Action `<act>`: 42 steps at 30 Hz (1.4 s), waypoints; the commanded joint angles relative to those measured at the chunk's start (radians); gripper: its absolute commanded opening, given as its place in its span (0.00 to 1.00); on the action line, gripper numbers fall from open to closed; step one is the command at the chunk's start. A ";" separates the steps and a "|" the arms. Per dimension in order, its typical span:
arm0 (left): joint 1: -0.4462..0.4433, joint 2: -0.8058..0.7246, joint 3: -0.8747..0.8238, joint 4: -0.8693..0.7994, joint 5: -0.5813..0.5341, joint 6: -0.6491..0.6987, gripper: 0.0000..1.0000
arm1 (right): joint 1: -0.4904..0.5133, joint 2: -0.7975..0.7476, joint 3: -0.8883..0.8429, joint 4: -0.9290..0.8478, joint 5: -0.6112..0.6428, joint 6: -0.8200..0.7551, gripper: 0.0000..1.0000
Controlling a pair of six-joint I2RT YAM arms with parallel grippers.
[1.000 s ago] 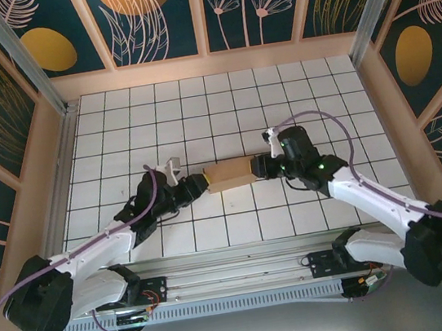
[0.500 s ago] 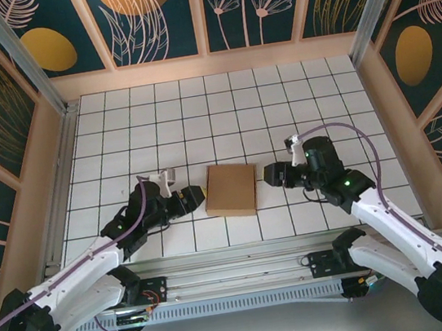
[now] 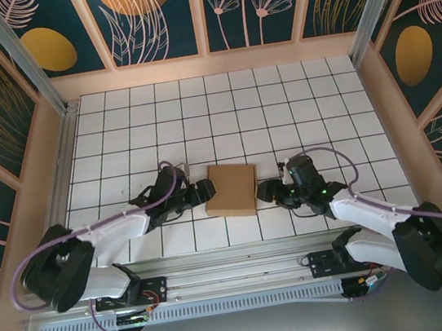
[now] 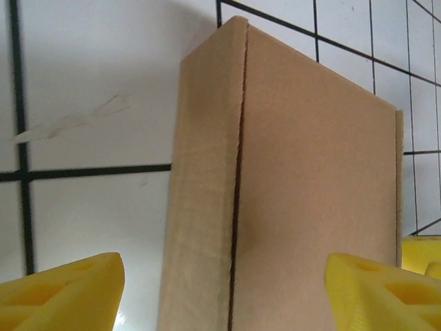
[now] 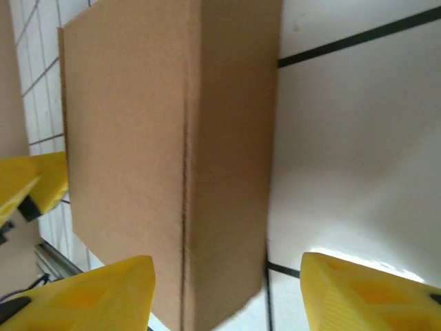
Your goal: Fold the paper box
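Paper box [image 3: 232, 189] folded into a shallow brown square, lying flat on the gridded tabletop [image 3: 197, 111] between the two arms. Left claw [image 3: 206, 191] released, yellow fingers [image 4: 62, 289] spread wide just beside the box's left edge. Right claw [image 3: 263, 192] likewise released, low beside the right edge, grasping nothing.

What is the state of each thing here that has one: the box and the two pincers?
paper box: folded shut, lying flat on the table.
left pincer: open, at the box's left side, gripping nothing.
right pincer: open, at the box's right side, gripping nothing.
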 commanded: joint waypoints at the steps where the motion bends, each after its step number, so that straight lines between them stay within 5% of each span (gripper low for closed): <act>1: 0.001 0.071 0.062 0.132 0.062 0.002 0.71 | 0.028 0.058 -0.005 0.234 -0.004 0.073 0.56; 8: 0.002 0.218 0.142 0.178 0.084 -0.036 0.43 | 0.012 0.237 0.072 0.346 0.054 0.054 0.44; 17: 0.075 0.331 0.255 0.197 -0.032 -0.032 0.42 | -0.066 0.548 0.318 0.445 0.063 -0.010 0.39; 32: 0.394 0.887 0.968 0.064 0.075 0.101 0.37 | -0.120 1.267 1.298 0.243 -0.001 -0.025 0.37; 40: 0.420 0.865 0.995 0.085 0.110 0.099 0.39 | -0.139 1.284 1.453 0.134 -0.029 -0.072 0.46; 42: 0.421 0.825 0.990 0.086 0.115 0.113 0.49 | -0.143 1.247 1.459 0.111 -0.047 -0.097 0.52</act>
